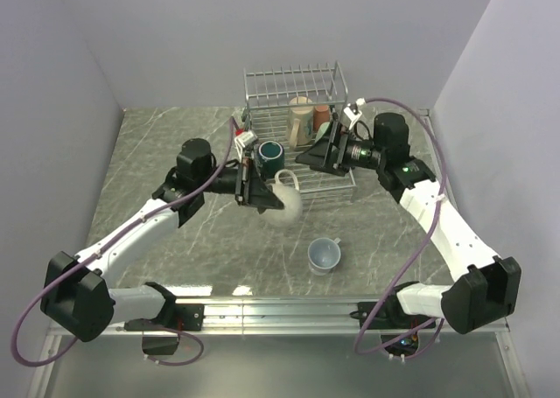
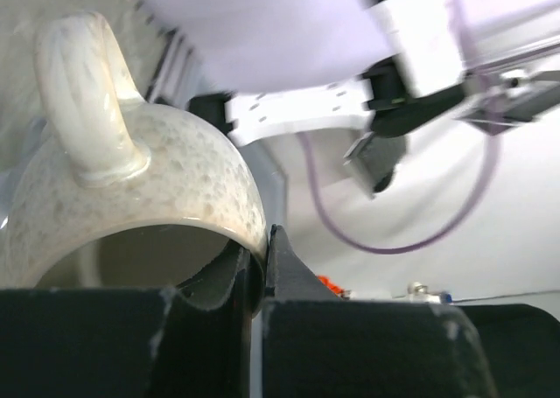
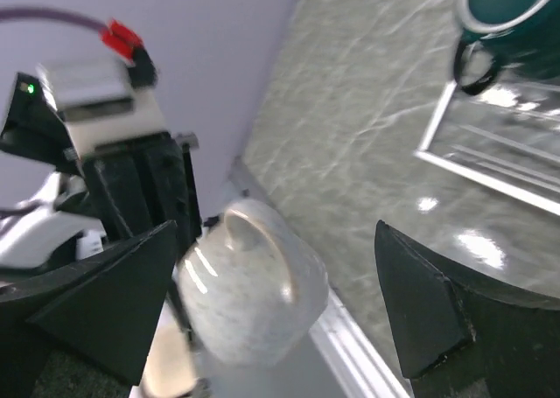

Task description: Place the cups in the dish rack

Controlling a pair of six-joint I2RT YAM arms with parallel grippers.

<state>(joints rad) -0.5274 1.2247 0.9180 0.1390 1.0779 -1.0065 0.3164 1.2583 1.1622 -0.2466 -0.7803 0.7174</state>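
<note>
My left gripper (image 1: 265, 197) is shut on the rim of a beige speckled mug (image 1: 289, 207), holding it on its side above the table in front of the dish rack (image 1: 297, 87). In the left wrist view the fingers (image 2: 284, 267) pinch the mug's wall (image 2: 157, 188), one inside and one outside. My right gripper (image 1: 308, 158) is open and empty at the rack's front, and its view shows the beige mug (image 3: 249, 297) between its spread fingers. In the rack stand a cream mug (image 1: 299, 118), a reddish-brown mug (image 1: 321, 115) and a dark teal mug (image 1: 269, 156). A pale blue mug (image 1: 324, 255) sits upright on the table.
Grey walls close in the marble table (image 1: 175, 144) on three sides. A metal rail (image 1: 289, 309) runs along the near edge by the arm bases. The teal mug (image 3: 507, 17) and the rack's front edge (image 3: 490, 166) show in the right wrist view.
</note>
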